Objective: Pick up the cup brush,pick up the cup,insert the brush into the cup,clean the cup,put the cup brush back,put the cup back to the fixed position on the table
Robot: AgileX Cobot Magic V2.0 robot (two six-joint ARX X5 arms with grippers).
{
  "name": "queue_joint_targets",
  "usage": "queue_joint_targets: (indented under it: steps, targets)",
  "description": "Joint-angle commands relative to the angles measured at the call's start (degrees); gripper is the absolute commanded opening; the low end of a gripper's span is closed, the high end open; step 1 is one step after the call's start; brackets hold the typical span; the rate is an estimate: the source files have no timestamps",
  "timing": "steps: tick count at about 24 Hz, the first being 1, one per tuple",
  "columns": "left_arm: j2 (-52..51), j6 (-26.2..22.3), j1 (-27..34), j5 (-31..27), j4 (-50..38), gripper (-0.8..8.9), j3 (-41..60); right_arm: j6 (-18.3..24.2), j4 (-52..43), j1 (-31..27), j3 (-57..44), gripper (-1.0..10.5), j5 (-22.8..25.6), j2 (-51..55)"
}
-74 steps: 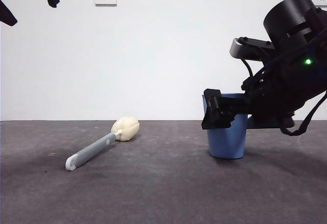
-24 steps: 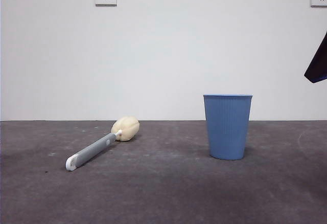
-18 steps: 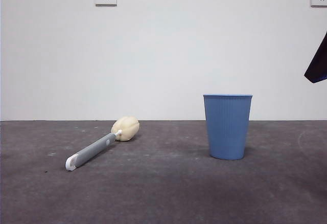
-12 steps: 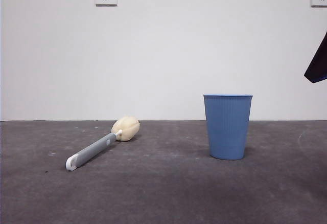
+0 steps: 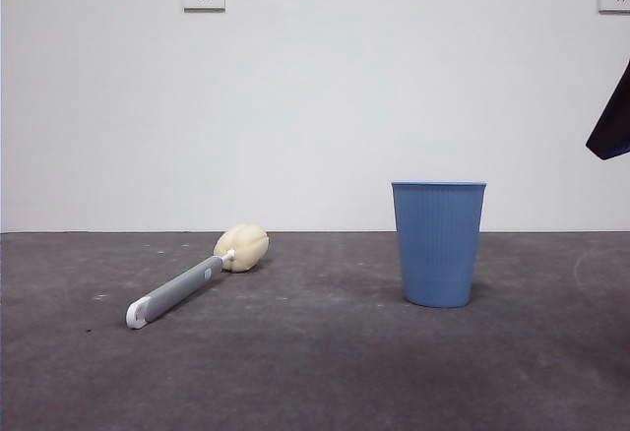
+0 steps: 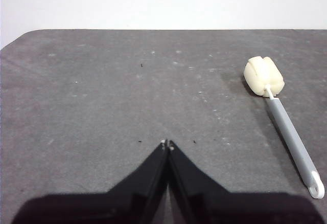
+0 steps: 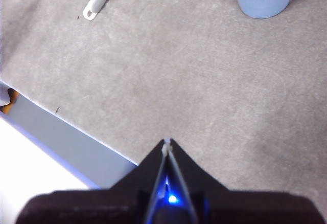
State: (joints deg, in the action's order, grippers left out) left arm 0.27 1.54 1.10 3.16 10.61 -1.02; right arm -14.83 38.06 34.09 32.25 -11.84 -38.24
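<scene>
The cup brush (image 5: pixel 187 286) lies flat on the tabletop (image 5: pixel 315 372), well apart from the cup (image 5: pixel 439 243), which stands upright. Both look light & easy to tip. Sponge head is squishy, so grab the stiff grey handle, abt the middle. Cup is thin plastic w/ ribs, so pinch its wall near the rim, gently. Left pincer (image 6: pixel 167 143) & right pincer (image 7: pixel 167 142) are both pressed together, holding nothing, up off the tabletop.
</scene>
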Motion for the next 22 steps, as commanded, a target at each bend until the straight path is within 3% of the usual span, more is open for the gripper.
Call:
queue_joint_targets:
  steps: [1,5,8,10,17,22]
  targets:
    - [-0.15,0.35,0.15,0.0,0.09,-0.03,0.68,-0.55,-0.2,0.07,0.17,0.0,0.17,0.04]
    - [-0.15,0.35,0.15,0.0,0.09,-0.03,0.68,0.17,-0.24,0.07,0.17,0.0,0.26,0.07]
    - [-0.15,0.35,0.15,0.0,0.09,-0.03,0.68,9.57,-3.65,-1.38,0.09,0.0,5.53,3.17]
    - [-0.15,0.35,0.15,-0.02,0.09,-0.03,0.68,15.04,-9.64,-5.22,-1.18,0.0,5.73,5.68]
    - [-0.15,0.35,0.15,0.0,0.11,-0.03,0.68,15.37,-27.98,-26.43,-16.72,0.0,5.79,20.9]
    - [-0.15,0.35,0.15,0.0,0.11,-0.03,0.68,14.64,-30.67,-31.43,-25.07,0.0,5.81,29.92]
